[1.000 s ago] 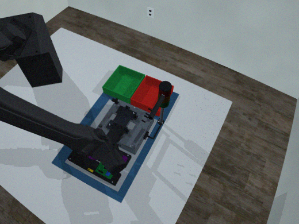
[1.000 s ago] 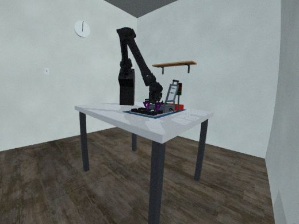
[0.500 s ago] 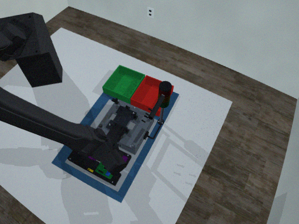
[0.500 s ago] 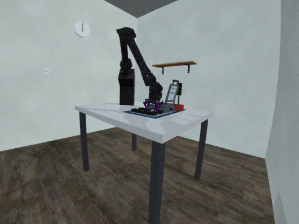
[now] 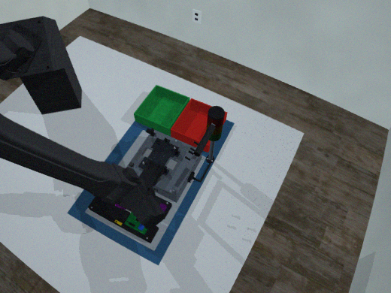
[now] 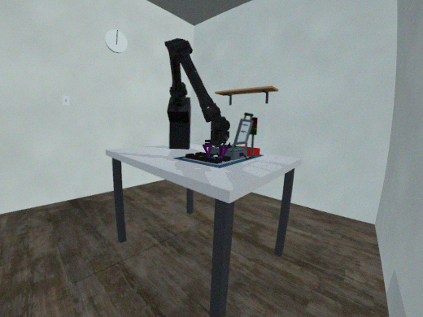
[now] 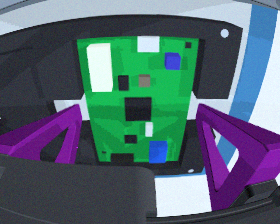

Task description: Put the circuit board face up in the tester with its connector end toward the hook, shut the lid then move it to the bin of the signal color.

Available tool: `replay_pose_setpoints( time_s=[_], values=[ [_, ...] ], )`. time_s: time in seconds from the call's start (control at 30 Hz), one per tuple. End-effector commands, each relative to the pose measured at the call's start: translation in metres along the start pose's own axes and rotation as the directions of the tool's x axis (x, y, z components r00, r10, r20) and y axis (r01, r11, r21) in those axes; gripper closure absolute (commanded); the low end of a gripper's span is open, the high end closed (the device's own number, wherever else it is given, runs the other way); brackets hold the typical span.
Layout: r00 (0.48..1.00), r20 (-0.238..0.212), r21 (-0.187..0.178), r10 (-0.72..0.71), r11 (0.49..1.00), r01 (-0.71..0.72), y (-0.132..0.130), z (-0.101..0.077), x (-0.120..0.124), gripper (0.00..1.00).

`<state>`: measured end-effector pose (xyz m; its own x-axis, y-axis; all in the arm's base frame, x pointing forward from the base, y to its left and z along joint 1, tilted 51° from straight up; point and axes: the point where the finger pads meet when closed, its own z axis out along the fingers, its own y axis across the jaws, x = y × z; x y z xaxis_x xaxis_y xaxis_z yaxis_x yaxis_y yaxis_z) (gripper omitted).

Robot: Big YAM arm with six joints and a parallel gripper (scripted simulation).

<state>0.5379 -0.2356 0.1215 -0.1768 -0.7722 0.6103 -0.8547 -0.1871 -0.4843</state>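
Top view: my arm [image 5: 56, 161] reaches in low from the left and ends over the black tray [image 5: 103, 209], which lies at the near end of the blue mat [image 5: 177, 221], just in front of the tester [image 5: 169, 168]. My wrist hides most of the tray; only a corner of the green board [image 5: 132, 221] shows beneath it. The green bin [image 5: 162, 108] and red bin [image 5: 192, 123] stand side by side beyond the tester, with the signal tower [image 5: 216, 123] beside the red one. I judge the tower unlit.

Exterior view: my arm folds down steeply from its pedestal, the claw [image 6: 215, 151] pointing down at the tray. The tester's lid [image 6: 243, 131] stands raised, so the plate is free to receive the board.

Wrist view: the board [image 7: 139, 97] lies flat in its pocket, centred between my purple fingers, which stand wide apart on either side, holding nothing. I judge this spacing is set to straddle the board's long edges before descent.
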Motion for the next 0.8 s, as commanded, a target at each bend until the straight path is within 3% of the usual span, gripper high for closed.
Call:
replay_pose_setpoints(
  time_s=[0.0,0.5,0.53,0.77],
  values=[
    [1.0,-0.004,-0.002,-0.002,1.0,0.002,0.0036,0.0033,0.005,0.08],
    [1.0,-0.004,-0.002,-0.002,1.0,0.002,0.0036,0.0033,0.005,0.08],
    [1.0,-0.004,-0.002,-0.002,1.0,0.002,0.0036,0.0033,0.005,0.15],
    [1.0,-0.004,-0.002,-0.002,1.0,0.002,0.0036,0.0033,0.005,0.15]
  ],
)
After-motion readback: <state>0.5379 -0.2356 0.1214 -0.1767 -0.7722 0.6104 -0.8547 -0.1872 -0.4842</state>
